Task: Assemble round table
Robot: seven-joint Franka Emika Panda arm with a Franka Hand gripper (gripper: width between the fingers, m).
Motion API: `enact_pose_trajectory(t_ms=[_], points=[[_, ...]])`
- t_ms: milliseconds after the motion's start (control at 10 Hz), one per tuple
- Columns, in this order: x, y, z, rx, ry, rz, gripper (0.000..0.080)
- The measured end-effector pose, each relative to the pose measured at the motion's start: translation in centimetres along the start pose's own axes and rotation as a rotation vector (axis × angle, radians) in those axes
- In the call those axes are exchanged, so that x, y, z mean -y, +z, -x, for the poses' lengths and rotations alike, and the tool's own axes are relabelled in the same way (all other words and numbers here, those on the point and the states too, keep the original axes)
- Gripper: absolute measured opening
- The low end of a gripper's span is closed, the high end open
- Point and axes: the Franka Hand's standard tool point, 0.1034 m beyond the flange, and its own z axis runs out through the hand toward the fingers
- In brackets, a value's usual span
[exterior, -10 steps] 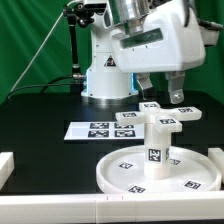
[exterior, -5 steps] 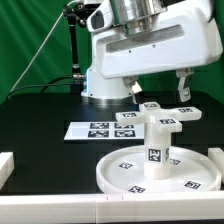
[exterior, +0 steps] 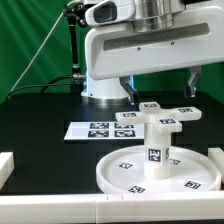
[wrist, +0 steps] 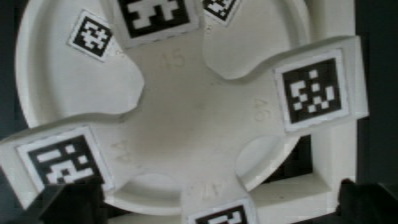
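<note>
The round disc (exterior: pixel 125 172) lies flat on the black table at the front right. The short thick leg (exterior: pixel 155 150) stands upright at the disc's middle. The cross-shaped foot (exterior: pixel 158 114) sits on top of the leg. My gripper (exterior: pixel 162 87) hangs above the foot, open and empty, its fingers (exterior: pixel 193 85) spread wide and clear of the foot's arms. In the wrist view I look straight down on the foot (wrist: pixel 196 110) and its tags, with the disc (wrist: pixel 39 60) beneath it. My gripper (wrist: pixel 210 205) shows there only as dark fingertips at the edge.
The marker board (exterior: pixel 100 130) lies flat behind the disc toward the exterior view's left. The robot's white base (exterior: pixel 105 85) stands at the back. A white block (exterior: pixel 5 165) sits at the front left and a low white wall (exterior: pixel 90 208) runs along the front edge.
My gripper has turned in place above the cross foot, with its fingers staying open. The disc, leg and foot have not moved.
</note>
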Motion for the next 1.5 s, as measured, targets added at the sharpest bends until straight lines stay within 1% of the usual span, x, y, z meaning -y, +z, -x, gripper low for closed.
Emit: enact_pose_trajectory(t_ms=[200,300,400,500,700,900,1000,1200,1300,1400,1500], points=[[-0.2,0.0,0.0,0.001,-0.158,0.004,0.0649],[-0.3,0.0,0.0,0.005,-0.292,0.008,0.0649],[-0.3,-0.1,0.1,0.013,-0.429,0.027,0.0649],[-0.2,-0.1,0.1,0.014,-0.505,0.029,0.0649],[-0.5,-0.1,0.1,0.017,-0.608,0.030,0.0649],[-0.8,0.0,0.0,0.014,-0.760,0.041,0.0649],[-0.7,0.3,0.2,0.001,-0.817,0.050,0.0649],[-0.2,0.8,0.5,-0.012,-0.829,0.058,0.0649],[0.0,1.2,0.7,-0.019,-0.861,0.075,0.0649],[-0.2,1.8,1.0,-0.018,-0.872,0.081,0.0649],[-0.4,2.0,1.1,-0.012,-0.871,0.081,0.0649]])
